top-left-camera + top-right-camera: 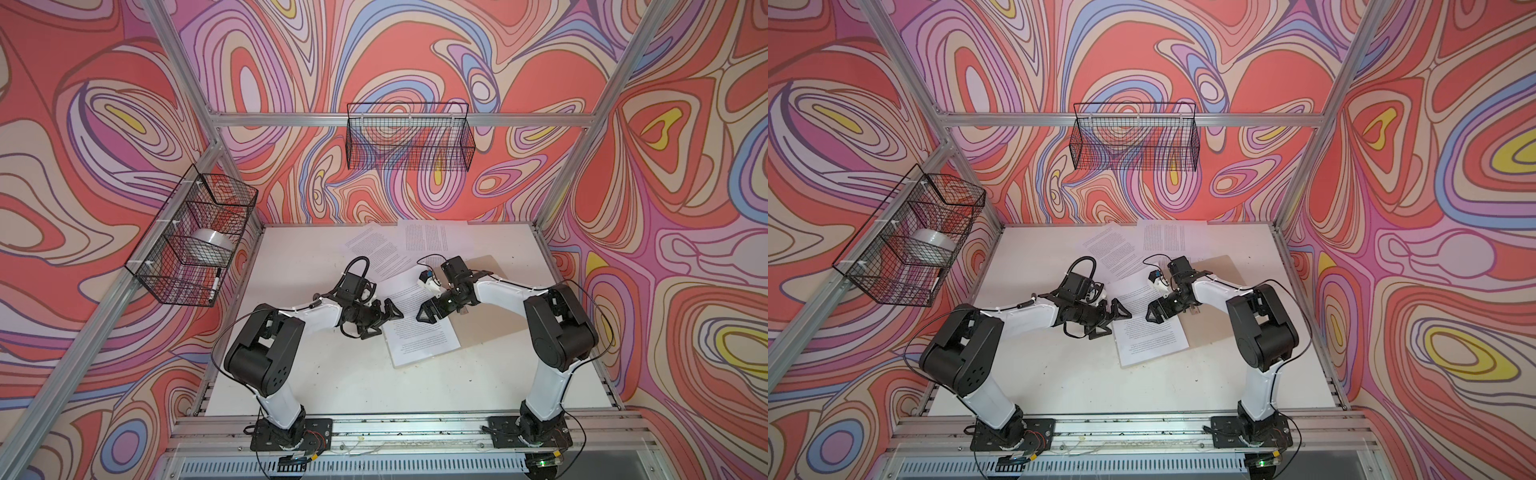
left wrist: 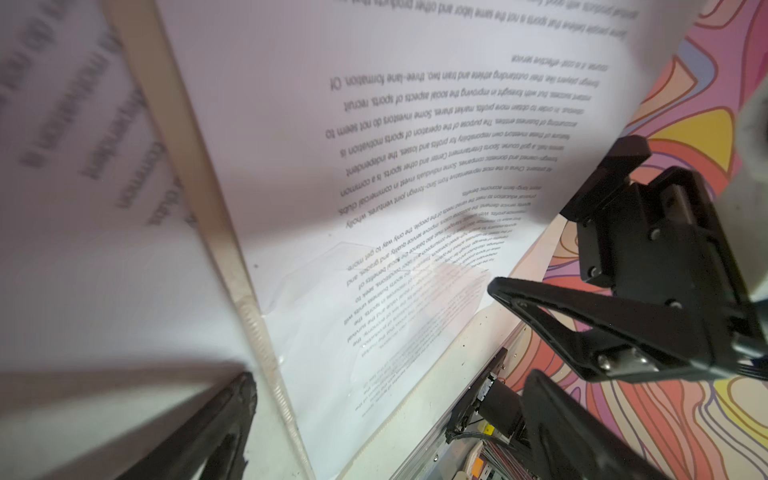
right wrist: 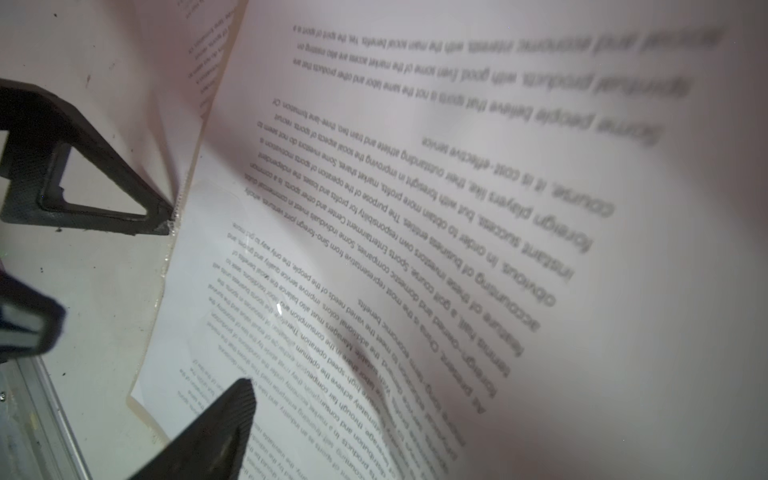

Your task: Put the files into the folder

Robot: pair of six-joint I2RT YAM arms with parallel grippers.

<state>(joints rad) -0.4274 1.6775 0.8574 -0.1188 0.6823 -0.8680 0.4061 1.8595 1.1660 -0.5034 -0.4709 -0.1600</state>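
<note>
The tan folder (image 1: 490, 322) (image 1: 1219, 328) lies open on the white table, right of centre. One of the files (image 1: 424, 338) lies flat on its left half. Another sheet (image 1: 401, 286) (image 2: 374, 104) (image 3: 457, 166) curls up above it. Two more files (image 1: 374, 245) (image 1: 428, 237) lie loose at the back of the table. My left gripper (image 1: 384, 322) (image 1: 1111, 322) (image 2: 390, 382) is open at the flat sheet's left edge. My right gripper (image 1: 430, 309) (image 1: 1156, 309) (image 3: 380, 415) hangs open over the same sheets, with one finger hidden behind the raised sheet.
A wire basket (image 1: 195, 237) on the left wall holds a tape roll (image 1: 212, 243) and a marker (image 1: 214, 282). A second wire basket (image 1: 409, 137) hangs on the back wall. Aluminium posts frame the table, and a rail (image 1: 395, 428) runs along its front.
</note>
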